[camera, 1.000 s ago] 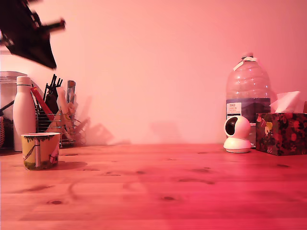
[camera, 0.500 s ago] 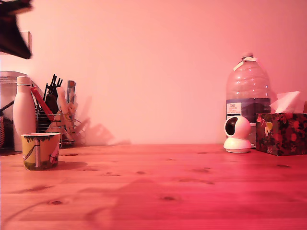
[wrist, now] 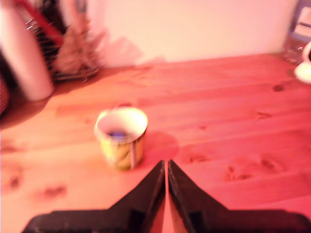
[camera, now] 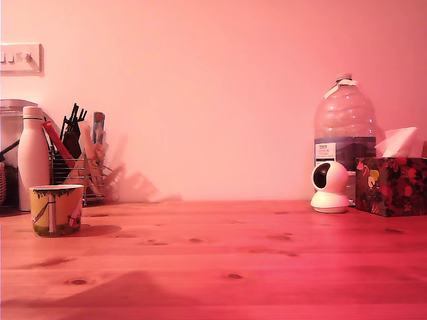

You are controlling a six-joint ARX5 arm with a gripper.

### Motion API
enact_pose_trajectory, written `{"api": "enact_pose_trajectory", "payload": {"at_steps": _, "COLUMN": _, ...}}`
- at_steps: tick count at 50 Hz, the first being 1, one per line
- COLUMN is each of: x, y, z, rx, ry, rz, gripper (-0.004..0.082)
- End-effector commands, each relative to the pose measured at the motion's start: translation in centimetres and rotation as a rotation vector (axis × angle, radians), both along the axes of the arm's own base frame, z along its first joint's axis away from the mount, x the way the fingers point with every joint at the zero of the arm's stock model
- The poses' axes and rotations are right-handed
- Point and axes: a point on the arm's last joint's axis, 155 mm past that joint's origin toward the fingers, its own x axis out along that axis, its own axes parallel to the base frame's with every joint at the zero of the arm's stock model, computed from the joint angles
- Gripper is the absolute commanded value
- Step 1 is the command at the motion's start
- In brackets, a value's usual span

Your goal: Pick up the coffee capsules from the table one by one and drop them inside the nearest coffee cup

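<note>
In the wrist view your gripper [wrist: 166, 167] occupies the nearest part of the picture, with its jaws drawn together until only a thin slit separates them and nothing held between them. In the exterior view the arm is no longer visible: a second ago its dark outline hung at the upper left of that view, half a second ago only a corner of it remained, and now that area shows only the wall and a wall switch plate [camera: 20, 58]. Treat this as a withdrawal away from the coffee cup [wrist: 121, 137]. Just beyond the jaw tips, the cup stands upright on the tabletop [wrist: 228, 131], and a small dark blue shape lies inside it, which is probably one of the coffee capsules [wrist: 115, 133]; blur prevents confirmation. The exterior view places the same cup [camera: 56, 209] at the near left of the tabletop [camera: 233, 260]. Neither view shows a capsule lying loose on the wood, so judge the task as complete or close to it, and check the areas outside both views before stopping. Farther back on the left stand a white bottle [camera: 33, 157] and a wire utensil rack [camera: 79, 160]. On the far right are a white camera [camera: 330, 187], a large water bottle [camera: 344, 130] and a tissue box [camera: 392, 183].
</note>
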Motion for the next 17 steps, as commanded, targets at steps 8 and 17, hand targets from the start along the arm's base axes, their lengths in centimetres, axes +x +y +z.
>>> {"api": "enact_pose_trajectory", "payload": {"at_steps": 8, "x": -2.0, "y": 0.8, "z": -1.0, "rx": -0.056, "ry": -0.042, "rz": 0.037, "gripper": -0.0014}}
{"api": "enact_pose_trajectory", "payload": {"at_steps": 17, "x": -3.4, "y": 1.1, "z": -0.6, "rx": -0.062, "ry": -0.076, "rz": 0.039, "gripper": -0.0014}}
